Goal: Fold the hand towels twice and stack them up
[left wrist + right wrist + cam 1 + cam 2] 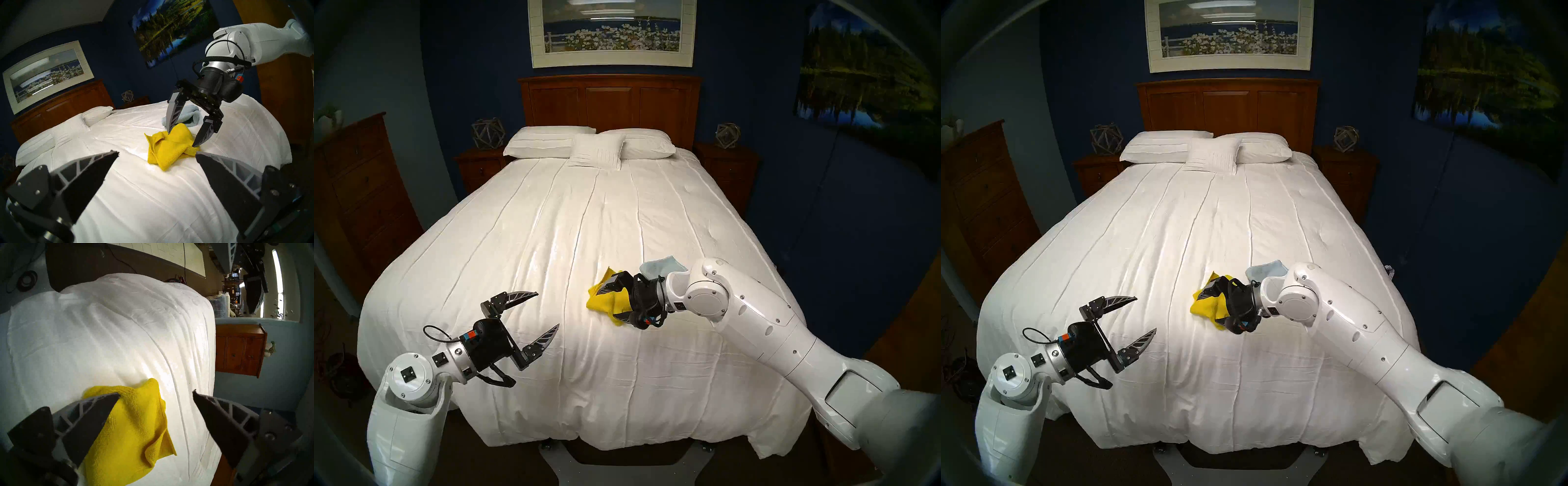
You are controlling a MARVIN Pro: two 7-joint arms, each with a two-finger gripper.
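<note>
Left wrist view: right gripper point(181, 140) fingers wide apart, tips straddling crumpled bright yellow microfibre towel point(167, 151), nothing held; left gripper point(156, 157) likewise wide.

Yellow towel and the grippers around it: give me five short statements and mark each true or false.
1. The yellow towel lies crumpled on the white bedspread. True.
2. The right gripper is shut on the yellow towel. False: it is open, its fingers spread just over the towel.
3. The blue towel lies on top of the yellow one. False: it lies beside it, farther toward the pillows.
4. The left gripper is open and holds nothing. True.
5. Both towels are neatly folded and stacked. False: the yellow one is unfolded, and they are not stacked.
</note>
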